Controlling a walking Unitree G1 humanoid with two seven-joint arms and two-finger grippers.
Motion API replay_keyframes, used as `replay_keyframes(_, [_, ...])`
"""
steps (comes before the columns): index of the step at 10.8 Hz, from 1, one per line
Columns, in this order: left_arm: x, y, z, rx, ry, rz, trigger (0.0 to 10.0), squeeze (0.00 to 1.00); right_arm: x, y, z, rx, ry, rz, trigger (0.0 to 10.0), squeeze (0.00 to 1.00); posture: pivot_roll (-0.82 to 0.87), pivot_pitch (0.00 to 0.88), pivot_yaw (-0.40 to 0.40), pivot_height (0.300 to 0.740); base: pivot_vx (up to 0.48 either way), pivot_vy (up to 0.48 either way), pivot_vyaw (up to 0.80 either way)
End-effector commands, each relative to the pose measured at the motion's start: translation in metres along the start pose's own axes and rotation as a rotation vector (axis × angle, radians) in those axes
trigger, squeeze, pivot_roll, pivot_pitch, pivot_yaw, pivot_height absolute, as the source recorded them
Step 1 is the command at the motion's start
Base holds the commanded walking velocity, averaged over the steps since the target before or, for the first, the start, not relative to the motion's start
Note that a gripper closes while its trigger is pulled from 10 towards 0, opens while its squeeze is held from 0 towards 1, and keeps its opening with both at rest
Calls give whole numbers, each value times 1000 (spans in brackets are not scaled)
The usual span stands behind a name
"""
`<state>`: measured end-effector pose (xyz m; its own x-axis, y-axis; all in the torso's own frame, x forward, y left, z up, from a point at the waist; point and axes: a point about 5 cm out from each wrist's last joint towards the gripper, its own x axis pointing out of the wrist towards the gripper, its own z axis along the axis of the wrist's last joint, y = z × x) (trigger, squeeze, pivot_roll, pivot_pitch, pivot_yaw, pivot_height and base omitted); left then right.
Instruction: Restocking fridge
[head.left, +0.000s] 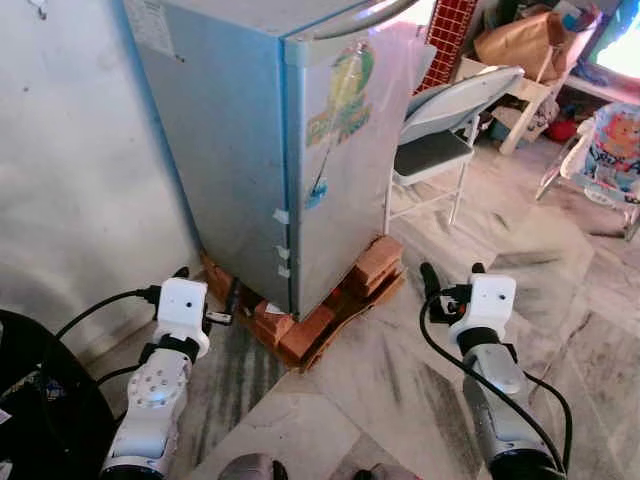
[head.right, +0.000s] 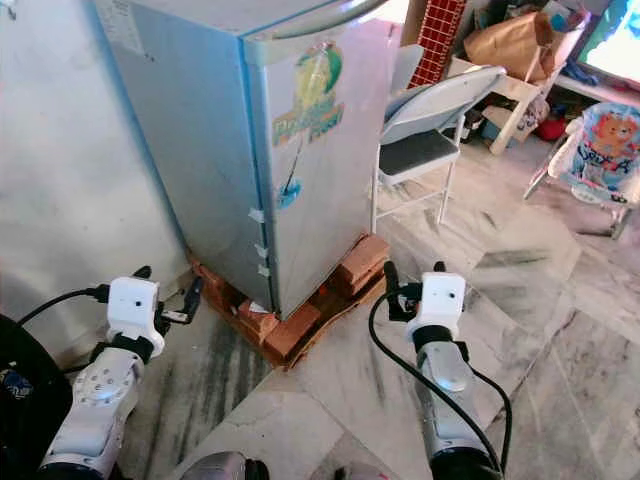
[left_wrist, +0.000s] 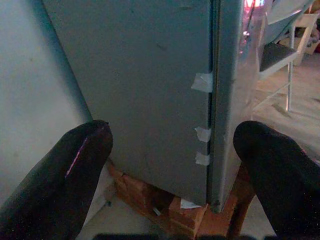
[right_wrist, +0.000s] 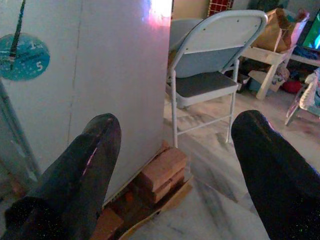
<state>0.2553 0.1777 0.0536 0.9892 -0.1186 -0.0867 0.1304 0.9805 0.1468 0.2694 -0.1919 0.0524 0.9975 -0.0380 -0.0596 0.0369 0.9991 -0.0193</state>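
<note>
**A:** Where's the fridge from where you sit?

**B:** Straight ahead of me. The fridge is a small grey one, door shut, standing against the wall on my left. It sits raised on a stack of bricks over a flat board on the marble floor. There's a green and yellow sticker on the door, a round blue one lower down, and a few bits of white tape along the door edge.

**A:** And your tools?

**B:** Both are up in front of me and holding nothing. The left tool is near the fridge's lower corner on the wall side, fingers spread apart; through its wrist camera I see the grey side panel and the taped edge between the two fingers. The right tool hovers over the floor, off to the door side, well apart from the fridge, also spread wide.

**A:** Anything else around?

**B:** A folding chair stands just beside the fridge's far side. Beyond it there's a brown paper bag on a white stand, and a baby seat at the right edge.
</note>
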Motion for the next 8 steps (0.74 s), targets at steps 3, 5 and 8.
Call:
replay_keyframes(3, [2, 1, 4, 10, -19, -1, 10000, 0, 2, 2, 5, -4, -18, 7, 10000, 0, 95, 26, -17, 740, 0, 0, 0])
replay_keyframes(5, [2, 0, 4, 7, -20, -5, 10000, 0, 3, 2, 5, -6, -17, 10, 10000, 0, 95, 28, -18, 740, 0, 450, -722])
replay_keyframes(8, [3, -3, 6, 32, -34, -26, 10000, 0, 5, 4, 6, -4, -20, 17, 10000, 0, 95, 28, -18, 740, 170, 413, -800])
